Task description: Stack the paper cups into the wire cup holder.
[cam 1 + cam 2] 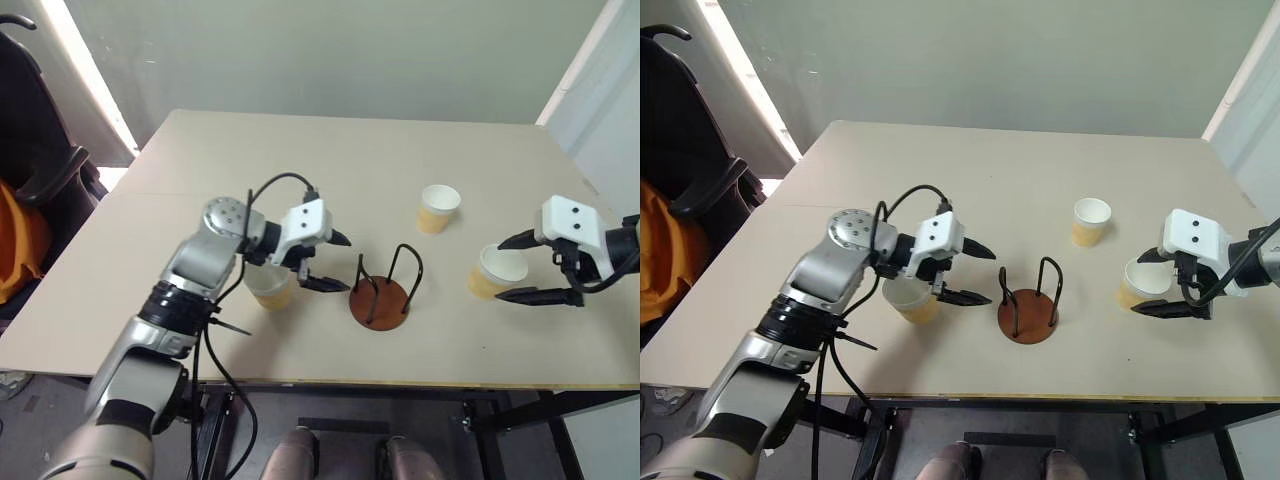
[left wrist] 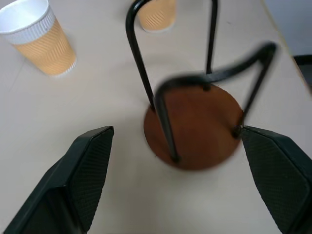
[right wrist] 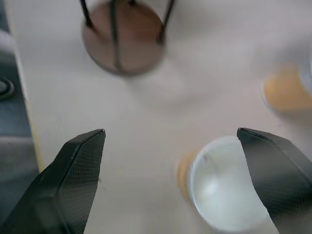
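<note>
On the table point(image 1: 330, 180) nothing is stacking up yet: the holder point(image 1: 380, 300) is sitting near the front edge with its wire loops bare and its brown base showing, and all three cups are standing upright outside it

Left gripper point(image 1: 330, 262) is hanging just beside the holder on its left, jaws spread wide and gripping nothing; in the left wrist view the holder is lying right between the two fingertips point(image 2: 85, 161). Tucked under that arm, close to the holder's left, the near cup point(image 1: 270, 290) is standing free, mouth up

Over on the right, the right gripper point(image 1: 525, 268) is also gaping wide, and its fingers are still above the right cup point(image 1: 495, 272); neither pad is touching it. No squeeze showing, so that cup is looking unheld

The far cup point(image 1: 438, 208) is waiting well behind the holder, apart from both arms

So by my reading the score is zero of three: every cup is needing a grasp, a lift over the loops and a drop inside, one nesting into the next. The right cup is looking like the likeliest first pick
</note>
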`<state>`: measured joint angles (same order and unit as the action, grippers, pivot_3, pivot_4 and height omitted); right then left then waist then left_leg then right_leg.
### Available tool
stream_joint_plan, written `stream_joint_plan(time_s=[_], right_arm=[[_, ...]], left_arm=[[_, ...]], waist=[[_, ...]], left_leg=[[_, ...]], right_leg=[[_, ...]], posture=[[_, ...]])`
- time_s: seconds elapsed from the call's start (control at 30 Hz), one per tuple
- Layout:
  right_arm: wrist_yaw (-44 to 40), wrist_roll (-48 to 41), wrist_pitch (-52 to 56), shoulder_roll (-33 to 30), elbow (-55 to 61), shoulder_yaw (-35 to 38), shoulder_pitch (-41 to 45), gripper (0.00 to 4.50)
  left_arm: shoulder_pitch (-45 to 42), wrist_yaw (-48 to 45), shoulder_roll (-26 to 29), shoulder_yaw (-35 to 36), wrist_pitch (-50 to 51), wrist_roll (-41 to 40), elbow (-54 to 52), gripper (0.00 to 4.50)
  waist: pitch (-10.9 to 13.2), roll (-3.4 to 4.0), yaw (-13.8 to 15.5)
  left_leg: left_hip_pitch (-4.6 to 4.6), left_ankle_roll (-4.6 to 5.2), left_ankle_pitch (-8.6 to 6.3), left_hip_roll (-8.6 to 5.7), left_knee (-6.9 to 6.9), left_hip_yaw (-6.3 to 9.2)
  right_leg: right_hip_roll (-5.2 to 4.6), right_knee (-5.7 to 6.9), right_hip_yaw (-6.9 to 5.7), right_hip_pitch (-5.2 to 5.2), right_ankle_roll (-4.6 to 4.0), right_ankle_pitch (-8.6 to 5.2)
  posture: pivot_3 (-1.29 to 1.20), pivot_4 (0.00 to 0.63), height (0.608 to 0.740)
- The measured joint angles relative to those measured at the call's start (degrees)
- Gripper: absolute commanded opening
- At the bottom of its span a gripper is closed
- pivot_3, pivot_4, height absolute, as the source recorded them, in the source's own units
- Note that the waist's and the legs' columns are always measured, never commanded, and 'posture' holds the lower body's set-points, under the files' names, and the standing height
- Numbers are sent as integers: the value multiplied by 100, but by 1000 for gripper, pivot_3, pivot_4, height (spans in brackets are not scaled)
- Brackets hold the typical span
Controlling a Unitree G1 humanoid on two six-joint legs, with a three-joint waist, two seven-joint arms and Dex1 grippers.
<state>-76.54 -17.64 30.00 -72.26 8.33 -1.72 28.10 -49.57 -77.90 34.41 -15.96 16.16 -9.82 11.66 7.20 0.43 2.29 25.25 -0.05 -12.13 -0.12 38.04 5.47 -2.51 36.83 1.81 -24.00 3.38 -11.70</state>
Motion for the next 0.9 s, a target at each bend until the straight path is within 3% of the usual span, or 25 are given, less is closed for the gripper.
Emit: stream_joint_plan(time_s=[0.2,0.4,0.6,0.9], right_arm=[[73,437,-282,233,-442,-300,63,4500],[87,622,-363,408,-566,-430,85,4500],[240,999,-487,613,-880,-610,196,4500],[252,1361,-730,867,-1348,-786,463,4500]], left_arm=[[-76,-439,582,785,237,-693,-1,4438],[-214,-425,1164,1492,1283,-1721,-1490,4438],[-72,6,1231,1451,1768,-1844,-2296,4438],[-606,569,1186,961,2120,-1496,-2076,4438]], waist=[[0,0,-26],[0,0,-27],[-1,2,-56],[0,3,-64]], left_leg=[[0,4,-3,2,-4,0],[8,7,-11,1,-6,0],[-6,8,-12,5,-5,0],[-16,-1,-8,7,-10,0]], right_leg=[[0,1,0,-4,-3,0],[-1,-12,-3,-6,-8,-4],[-6,0,-4,-2,-18,-6],[-7,1,-4,2,-78,-24]], posture=[[0,150,740],[0,150,740],[0,150,740],[0,150,740]])
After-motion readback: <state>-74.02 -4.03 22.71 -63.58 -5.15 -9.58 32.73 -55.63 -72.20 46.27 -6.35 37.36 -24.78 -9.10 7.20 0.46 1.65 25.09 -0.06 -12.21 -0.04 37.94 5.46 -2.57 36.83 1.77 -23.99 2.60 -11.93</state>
